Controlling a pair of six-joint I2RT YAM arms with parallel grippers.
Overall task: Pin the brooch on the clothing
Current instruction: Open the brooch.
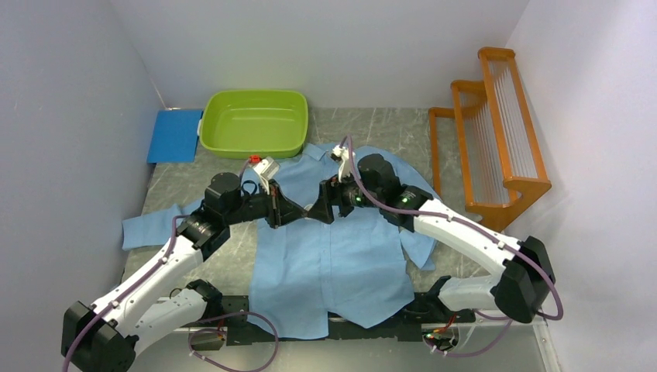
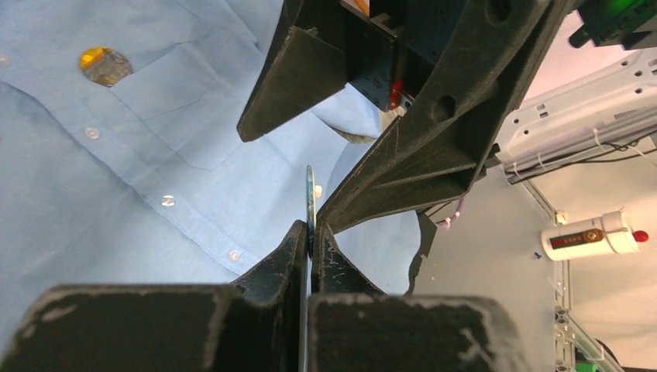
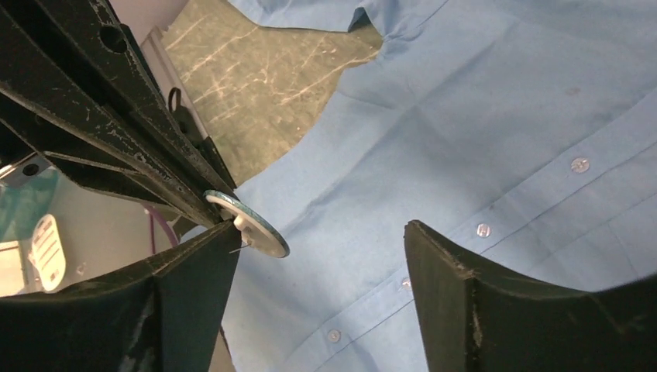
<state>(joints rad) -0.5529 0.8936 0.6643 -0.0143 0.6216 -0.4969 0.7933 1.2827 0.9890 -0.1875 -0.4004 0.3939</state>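
The light blue shirt (image 1: 333, 263) lies flat on the table, collar towards the far side. My left gripper (image 2: 311, 232) is shut on the brooch (image 2: 310, 198), a thin round disc seen edge-on, and holds it above the shirt's (image 2: 77, 194) front. In the right wrist view the brooch (image 3: 256, 232) shows its pale back with a white clasp and a thin pin. My right gripper (image 3: 321, 229) is open; one finger (image 3: 194, 271) is at the brooch's back, the other stands apart over the button placket (image 3: 480, 229). Both grippers meet mid-shirt (image 1: 310, 209). A round gold disc (image 2: 104, 66) sits at the chest pocket's top.
A green tub (image 1: 254, 122) stands at the back by the collar, a blue pad (image 1: 174, 134) to its left. An orange rack (image 1: 496, 124) stands at the right wall. A white cylinder with a red cap (image 2: 593, 236) lies near the table's front edge.
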